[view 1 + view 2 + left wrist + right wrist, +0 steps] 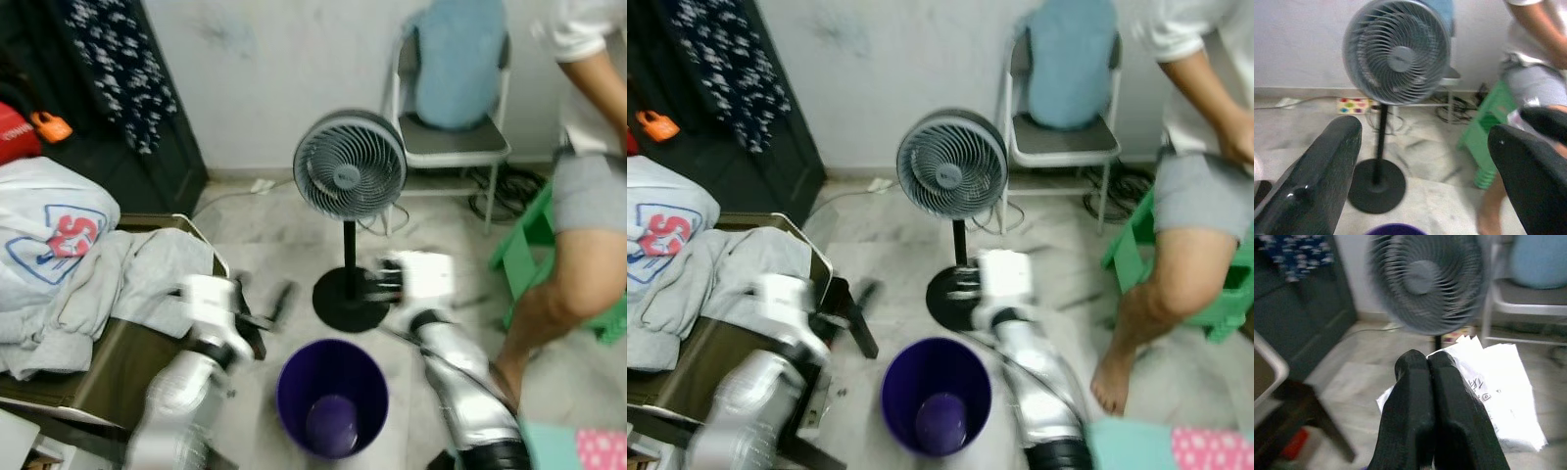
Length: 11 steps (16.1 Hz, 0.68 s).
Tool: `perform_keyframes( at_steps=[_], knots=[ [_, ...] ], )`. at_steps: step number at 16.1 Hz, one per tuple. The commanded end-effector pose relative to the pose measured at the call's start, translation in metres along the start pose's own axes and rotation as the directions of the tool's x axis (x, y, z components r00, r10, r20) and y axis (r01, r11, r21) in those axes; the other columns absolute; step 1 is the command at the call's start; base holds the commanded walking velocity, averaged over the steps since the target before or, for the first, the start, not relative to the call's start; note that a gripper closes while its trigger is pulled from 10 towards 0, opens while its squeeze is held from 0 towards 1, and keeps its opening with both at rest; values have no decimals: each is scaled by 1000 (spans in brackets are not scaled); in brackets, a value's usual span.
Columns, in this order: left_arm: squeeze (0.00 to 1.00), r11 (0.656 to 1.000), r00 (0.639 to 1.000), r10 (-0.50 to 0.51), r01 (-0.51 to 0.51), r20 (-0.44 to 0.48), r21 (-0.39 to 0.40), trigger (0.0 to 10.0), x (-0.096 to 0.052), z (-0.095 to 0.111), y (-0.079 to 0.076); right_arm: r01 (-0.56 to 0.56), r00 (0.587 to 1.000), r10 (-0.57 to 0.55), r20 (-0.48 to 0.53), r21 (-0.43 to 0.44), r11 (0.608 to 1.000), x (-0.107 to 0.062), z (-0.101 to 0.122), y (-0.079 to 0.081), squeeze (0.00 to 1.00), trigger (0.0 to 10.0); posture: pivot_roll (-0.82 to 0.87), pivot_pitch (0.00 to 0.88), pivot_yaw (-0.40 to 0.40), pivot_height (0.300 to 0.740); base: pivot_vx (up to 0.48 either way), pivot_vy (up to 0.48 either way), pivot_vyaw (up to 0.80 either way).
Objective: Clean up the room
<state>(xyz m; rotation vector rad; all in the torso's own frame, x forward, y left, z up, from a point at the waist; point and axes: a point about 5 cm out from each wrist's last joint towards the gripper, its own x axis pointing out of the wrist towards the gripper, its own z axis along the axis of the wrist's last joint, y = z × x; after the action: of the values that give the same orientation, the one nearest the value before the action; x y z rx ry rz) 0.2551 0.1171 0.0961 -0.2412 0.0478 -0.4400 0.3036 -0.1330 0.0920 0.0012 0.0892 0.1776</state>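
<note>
My right gripper [1427, 360] is shut on a crumpled white paper [1493, 396]. It hovers above the floor just beyond a purple bin [294, 382], close to the fan's base; in the head view the paper [426, 274] is blurred. My left gripper [1424, 132] is open and holds nothing, with its fingers [1317, 181] wide apart. It hangs left of the bin, beside the low table, as seen in the left eye view [274, 308]. The bin stands on the floor between my two arms.
A grey pedestal fan [349, 164] stands right ahead. Behind it is a folding chair [451, 147] with a blue cushion. A person [588, 196] stands at the right by a green stool [534, 235]. Grey and white clothes [88, 274] lie heaped on a low table at the left.
</note>
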Motion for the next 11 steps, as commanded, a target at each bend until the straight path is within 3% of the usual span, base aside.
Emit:
perform_keyframes(
  at_steps=[1,8,10,11],
  knots=[
    [0,999,999,43,-43,-1,31,10000,-4,4,13,-50,999,50,17,12,999,4,5,17,0,10000,-61,81,72,740,349,0,0],
    [0,996,996,85,-85,-15,33,10000,-5,2,19,-61,998,61,11,21,998,8,3,23,0,10000,-46,83,68,740,39,0,0],
    [0,993,994,107,-105,-21,50,10000,-9,3,27,-71,997,71,17,8,997,12,4,27,0,10000,-37,85,66,740,0,0,0],
    [0,991,993,120,-118,-23,63,10000,-12,4,32,-78,997,78,14,-1,997,15,4,29,0,10000,-29,87,64,740,0,0,800]
  ],
)
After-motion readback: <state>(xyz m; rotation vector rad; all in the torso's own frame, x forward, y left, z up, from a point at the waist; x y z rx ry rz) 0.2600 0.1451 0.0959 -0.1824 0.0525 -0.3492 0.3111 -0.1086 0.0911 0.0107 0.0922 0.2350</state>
